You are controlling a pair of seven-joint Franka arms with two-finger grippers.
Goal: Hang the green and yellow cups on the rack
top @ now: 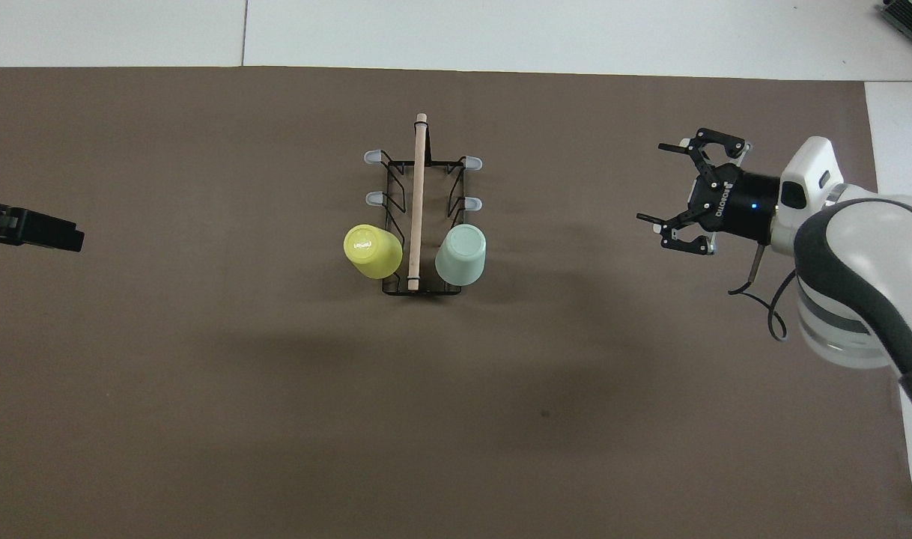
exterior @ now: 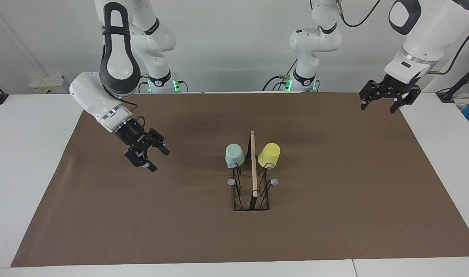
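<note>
Both cups, green cup and yellow cup, hang on the rack mid-mat; right gripper spread empty over bare mat, left gripper released at the mat's edge.

place: robot lab | evidence: two Franka arms, brown-matted table

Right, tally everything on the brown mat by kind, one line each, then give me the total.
Cups: 2, a green cup and a yellow cup, both hung on the rack's prongs nearest the robots.
Racks: 1, the rack.
Total: 3
</note>
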